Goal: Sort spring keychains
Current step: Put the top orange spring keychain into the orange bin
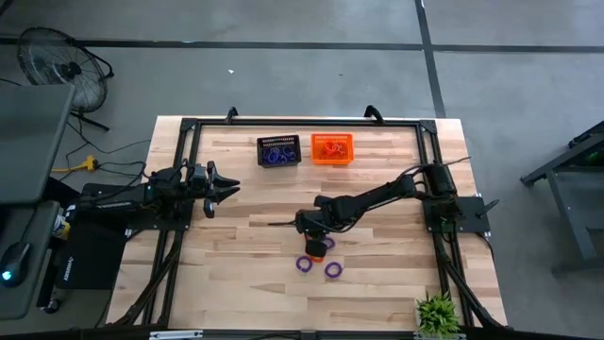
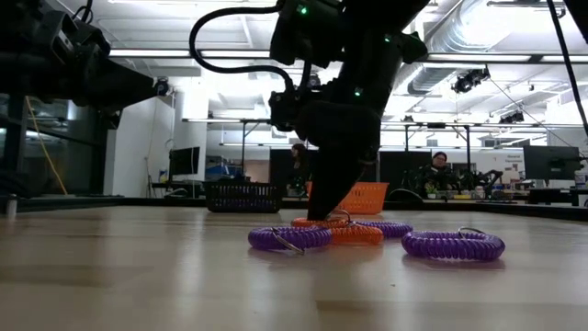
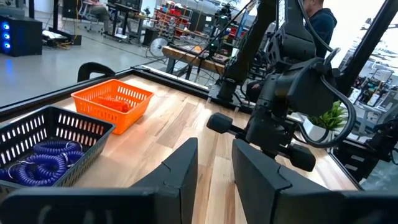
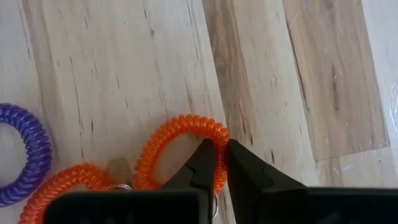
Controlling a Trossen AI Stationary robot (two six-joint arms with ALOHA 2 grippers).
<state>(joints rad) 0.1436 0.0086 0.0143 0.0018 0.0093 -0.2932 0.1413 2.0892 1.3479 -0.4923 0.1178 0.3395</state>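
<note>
Right tool [image 4: 219,163] down on the bench [image 1: 245,236], fingers pressed nearly together, pinching the rim of an orange keychain [image 4: 186,146] from the look of the right wrist view. Coil wall sits right between the 2 tips, so the pinch goes across the coil with the loop lying flat on the wood. Can't tell for sure how solid the grip is, only a thin bit of coil is caught.

Same spot from above: right tool [image 1: 314,236] mid-bench, a bit toward the front edge, orange keychain [image 1: 318,248] directly under it. 2 purple keychains [image 1: 304,264] just beside on the front side, close enough to snag on a lift, probably. Low view shows another purple loop touching or overlapping the orange one, hard to say which.

Key relation for the next move: orange basket [image 1: 331,149] lies toward the back edge, well apart from the tool, almost straight behind it. Black basket [image 1: 278,151] next to it, already with purple coils inside. Right arm clearly the nearer one.

Left tool [image 1: 224,186] hovering off to the left side, fingers spread a little with a gap between them, nothing held.
</note>
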